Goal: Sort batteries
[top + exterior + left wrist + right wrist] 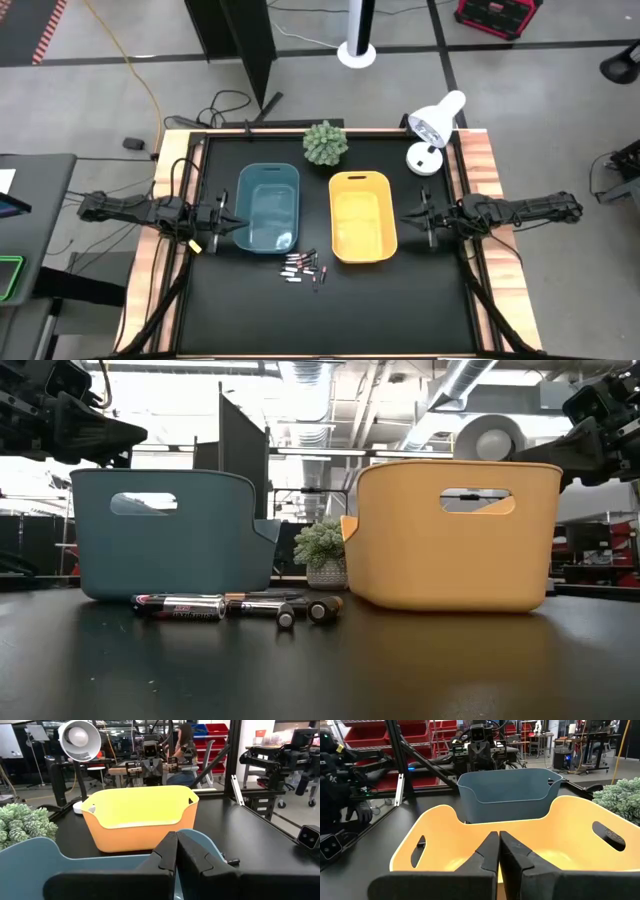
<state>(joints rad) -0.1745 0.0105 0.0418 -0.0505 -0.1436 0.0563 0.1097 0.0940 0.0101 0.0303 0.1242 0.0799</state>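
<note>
Near table's middle, between blue bin (268, 206) and yellow bin (362, 215): batteries (305, 267), untouched; roughly midway between left gripper (228, 221) and right gripper (412, 218); both pinched together, empty.

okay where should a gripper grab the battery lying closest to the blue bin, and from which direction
Judging by its pose, come straight down and pinch that battery across its round body at mid-length. It lies flat on the table before the blue bin, with other batteries crowding one end.

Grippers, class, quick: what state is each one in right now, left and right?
Left gripper: shut, holding nothing, poised at the blue bin.
Right gripper: shut, holding nothing, poised at the yellow bin.
</note>
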